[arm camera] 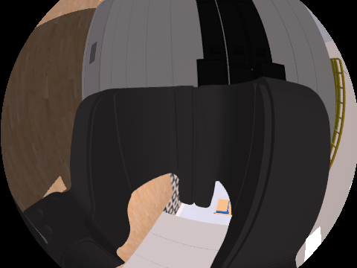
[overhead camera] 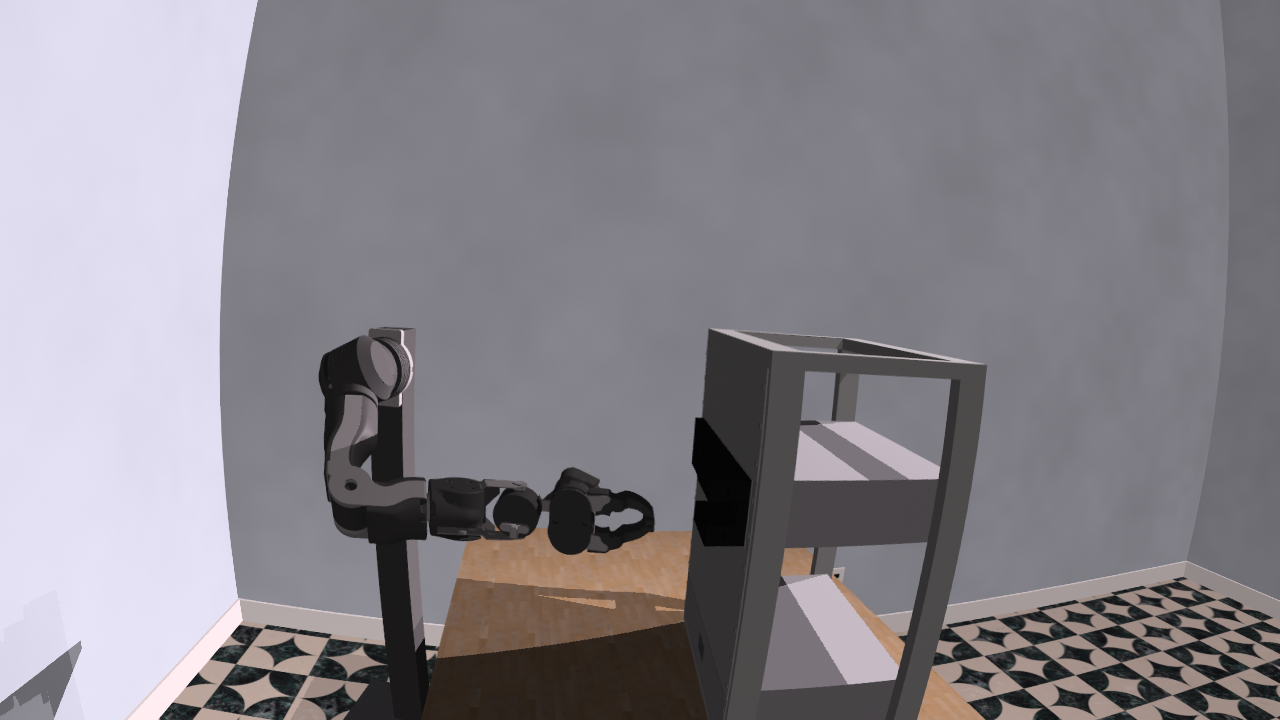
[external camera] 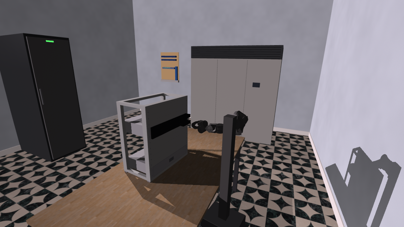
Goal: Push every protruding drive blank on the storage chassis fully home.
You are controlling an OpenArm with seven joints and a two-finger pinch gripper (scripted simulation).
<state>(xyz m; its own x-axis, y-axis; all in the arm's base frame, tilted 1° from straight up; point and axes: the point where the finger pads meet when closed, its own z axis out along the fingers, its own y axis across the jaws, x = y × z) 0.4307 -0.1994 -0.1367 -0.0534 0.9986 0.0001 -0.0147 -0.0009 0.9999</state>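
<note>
The grey rack stands on a wooden table, with the black storage chassis across its front face. The chassis also shows as a dark strip in the exterior view and in the wrist view. In the wrist view a wider black block stands out from the strip, just past my fingers. I cannot tell the single blanks apart. My gripper is shut and empty. It hangs level with the lower part of the chassis, a short gap away from it. It also shows in the exterior view and in the wrist view.
The arm's dark post stands at the table's near left edge. The rack holds two grey shelves behind the chassis. A tall black cabinet and a grey cabinet stand on the floor well away from the table.
</note>
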